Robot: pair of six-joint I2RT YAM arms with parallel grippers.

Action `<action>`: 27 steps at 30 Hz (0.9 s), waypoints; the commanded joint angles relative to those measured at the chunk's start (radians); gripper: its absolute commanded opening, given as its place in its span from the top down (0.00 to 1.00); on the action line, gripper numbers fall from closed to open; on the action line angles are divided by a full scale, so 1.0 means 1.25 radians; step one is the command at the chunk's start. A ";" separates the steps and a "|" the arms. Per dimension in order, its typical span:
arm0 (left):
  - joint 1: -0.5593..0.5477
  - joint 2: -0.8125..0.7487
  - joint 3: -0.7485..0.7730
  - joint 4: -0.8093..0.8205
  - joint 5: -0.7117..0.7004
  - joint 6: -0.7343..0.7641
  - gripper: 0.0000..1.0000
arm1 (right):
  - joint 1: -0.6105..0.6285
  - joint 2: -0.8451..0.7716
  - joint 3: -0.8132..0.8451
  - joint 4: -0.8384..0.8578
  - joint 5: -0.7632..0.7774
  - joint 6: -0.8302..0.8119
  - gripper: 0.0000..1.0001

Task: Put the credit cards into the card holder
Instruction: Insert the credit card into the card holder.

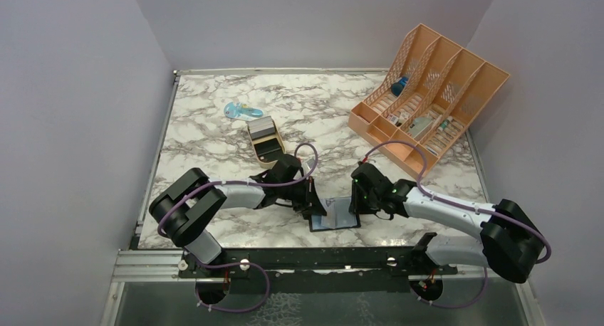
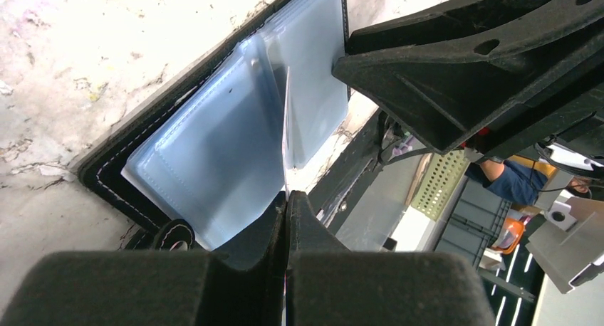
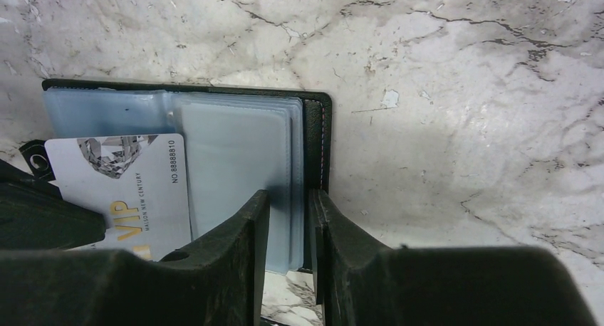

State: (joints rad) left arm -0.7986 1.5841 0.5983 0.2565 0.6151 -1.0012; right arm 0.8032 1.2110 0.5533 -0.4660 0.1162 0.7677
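The card holder (image 1: 340,215) lies open on the marble near the front edge, its blue-grey sleeves (image 3: 235,144) facing up. My left gripper (image 2: 286,195) is shut on a credit card (image 3: 121,187), a pale card printed VIP. The card is held over the holder's left half and shows edge-on (image 2: 286,141) in the left wrist view. My right gripper (image 3: 290,198) is at the holder's right edge. Its jaws stand a narrow gap apart over the sleeve edge and black cover (image 3: 315,141), with nothing pinched between them. From above, the left gripper (image 1: 313,211) and right gripper (image 1: 354,206) flank the holder.
A gold tin (image 1: 265,139) with a grey lid stands behind the left arm, with a pale blue object (image 1: 242,111) beyond it. An orange mesh desk organiser (image 1: 427,98) holding small items fills the back right. The right gripper's black body (image 2: 463,70) sits close to the left one.
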 commanded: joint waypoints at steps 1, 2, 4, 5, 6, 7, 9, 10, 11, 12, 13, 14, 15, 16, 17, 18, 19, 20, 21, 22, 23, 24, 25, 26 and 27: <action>0.003 -0.011 -0.012 0.008 -0.007 -0.024 1.00 | 0.002 0.018 0.004 -0.004 0.037 0.000 0.73; 0.003 -0.010 -0.012 0.010 -0.005 -0.027 1.00 | 0.002 0.019 0.005 -0.004 0.037 0.000 0.73; 0.003 -0.008 -0.011 0.013 -0.004 -0.033 1.00 | 0.002 0.021 0.004 -0.003 0.036 0.001 0.73; 0.003 -0.007 -0.011 0.016 -0.004 -0.036 1.00 | 0.002 0.022 0.004 -0.002 0.035 0.000 0.73; 0.003 -0.006 -0.010 0.018 -0.003 -0.041 1.00 | 0.002 0.023 0.005 -0.002 0.033 0.000 0.73; 0.004 -0.005 -0.010 0.022 -0.001 -0.046 1.00 | 0.002 0.024 0.004 -0.002 0.033 0.000 0.74; 0.003 -0.001 -0.009 0.026 0.002 -0.055 1.00 | 0.002 0.024 0.006 -0.002 0.033 -0.001 0.74; 0.003 0.000 -0.010 0.029 0.002 -0.059 1.00 | 0.002 0.023 0.006 -0.002 0.032 -0.001 0.74; 0.003 0.001 -0.011 0.029 0.002 -0.062 1.00 | 0.002 0.022 0.005 -0.001 0.033 -0.001 0.74; 0.003 0.003 -0.012 0.029 0.001 -0.066 1.00 | 0.002 0.021 0.005 -0.001 0.032 -0.001 0.74; 0.003 0.003 -0.015 0.030 -0.001 -0.067 1.00 | 0.002 0.019 0.004 -0.002 0.032 -0.001 0.74; 0.003 0.005 -0.018 0.030 -0.003 -0.070 1.00 | 0.002 0.017 0.003 -0.002 0.032 0.000 0.74; 0.003 0.006 -0.022 0.031 -0.005 -0.073 1.00 | 0.002 0.016 0.003 -0.002 0.032 0.000 0.74; 0.003 0.007 -0.024 0.031 -0.008 -0.076 1.00 | 0.002 0.015 0.002 -0.002 0.032 0.001 0.74; 0.004 0.007 -0.028 0.031 -0.010 -0.078 1.00 | 0.002 0.013 0.002 -0.002 0.033 0.002 0.74; 0.003 0.006 -0.031 0.030 -0.015 -0.081 1.00 | 0.002 0.012 0.002 -0.003 0.033 0.001 0.74; 0.003 0.004 -0.034 0.031 -0.019 -0.082 1.00 | 0.002 0.011 0.001 -0.004 0.034 0.002 0.74; 0.003 0.003 -0.037 0.031 -0.022 -0.083 1.00 | 0.002 0.009 0.002 -0.004 0.035 0.004 0.74; 0.004 0.002 -0.038 0.031 -0.023 -0.085 1.00 | 0.002 0.009 0.002 -0.005 0.036 0.004 0.74; 0.003 0.003 -0.039 0.032 -0.023 -0.084 1.00 | 0.002 0.007 0.001 -0.005 0.037 0.005 0.74; 0.004 0.004 -0.039 0.033 -0.023 -0.084 1.00 | 0.002 0.007 0.001 -0.005 0.038 0.006 0.74; 0.004 0.006 -0.038 0.035 -0.023 -0.084 1.00 | 0.002 0.007 0.001 -0.004 0.038 0.005 0.74; 0.003 0.009 -0.037 0.037 -0.021 -0.085 1.00 | 0.002 0.008 0.002 -0.004 0.037 0.006 0.74; 0.003 0.013 -0.036 0.042 -0.019 -0.085 1.00 | 0.002 0.008 0.002 -0.004 0.036 0.004 0.74; 0.004 0.017 -0.035 0.047 -0.017 -0.087 1.00 | 0.002 0.007 0.002 -0.004 0.036 0.004 0.74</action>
State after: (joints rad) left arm -0.7979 1.5845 0.5602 0.2821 0.6121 -1.1015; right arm 0.8032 1.2190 0.5583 -0.4618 0.1181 0.7731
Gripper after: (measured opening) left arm 0.010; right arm 0.261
